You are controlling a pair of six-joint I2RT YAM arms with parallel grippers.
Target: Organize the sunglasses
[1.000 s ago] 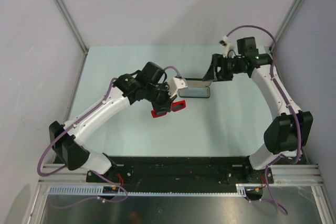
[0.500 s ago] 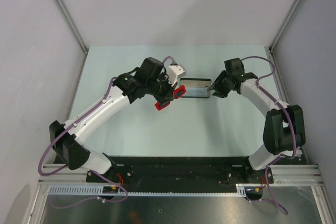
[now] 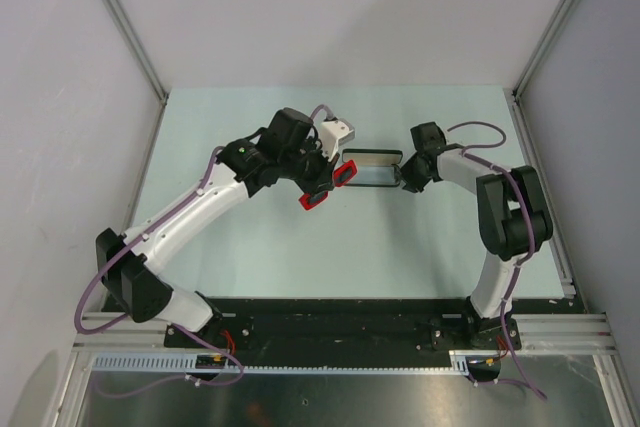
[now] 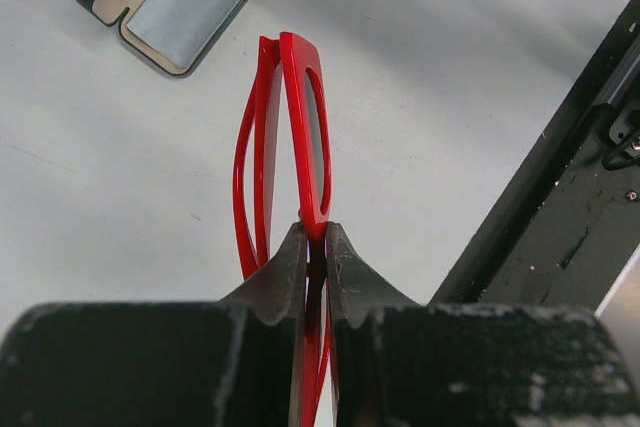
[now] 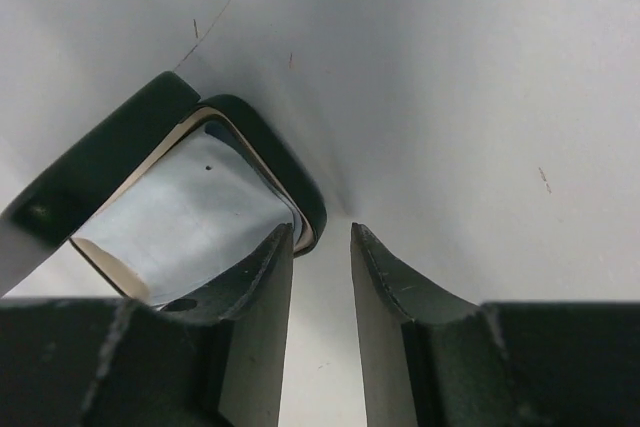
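Sunglasses [image 3: 328, 185] held above mid-bench [image 3: 250, 247], just beside the open black case's [image 3: 375, 169] left end.
Left gripper [image 4: 313, 232] is clamped on the folded red frame. Right gripper [image 5: 322, 232] jaws stand narrowly apart at the case's right end, with nothing between them.

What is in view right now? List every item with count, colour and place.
sunglasses: one, red frame with dark lenses, folded, held above the table at the case's left end
case: one, dark shell with pale blue-grey inside, lying open mid-table
table: one, pale green, under everything
left gripper: one, black, shut on the sunglasses
right gripper: one, black, jaws apart with nothing between them, at the case's right end
left arm and right arm: two, white with black joints, bolted at the table's near edge
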